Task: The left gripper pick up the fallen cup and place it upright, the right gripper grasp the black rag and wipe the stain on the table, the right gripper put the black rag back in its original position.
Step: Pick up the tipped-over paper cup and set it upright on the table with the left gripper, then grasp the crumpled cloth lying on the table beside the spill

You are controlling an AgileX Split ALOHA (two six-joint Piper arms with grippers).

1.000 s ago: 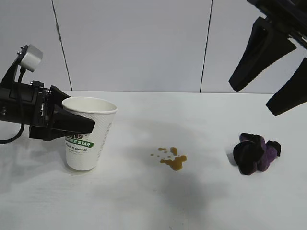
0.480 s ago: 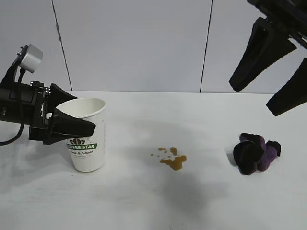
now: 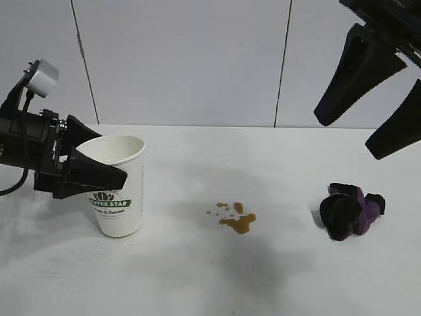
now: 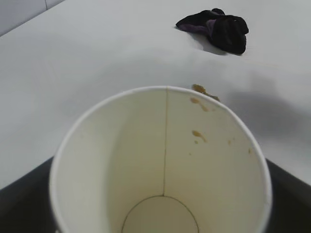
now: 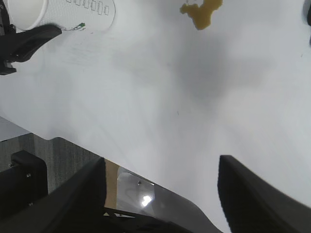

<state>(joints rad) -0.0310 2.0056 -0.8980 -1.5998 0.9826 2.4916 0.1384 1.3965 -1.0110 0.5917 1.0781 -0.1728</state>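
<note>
White surface [image 3: 197,276]; right hand [image 3: 368,108] hangs high over its right end, fingers spread, gripping nothing. Left hand [image 3: 99,155] spread around the upright paper cup [image 3: 118,191] at left. Black rag [image 3: 348,210] lies at right, brown stain [image 3: 238,220] between cup and rag.

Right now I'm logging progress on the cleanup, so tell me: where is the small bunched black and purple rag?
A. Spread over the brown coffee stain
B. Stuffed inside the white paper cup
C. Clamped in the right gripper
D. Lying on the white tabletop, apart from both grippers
D: the black and purple rag lies on the white tabletop, beside the brown stain, with the open right gripper hanging empty above it.
</note>
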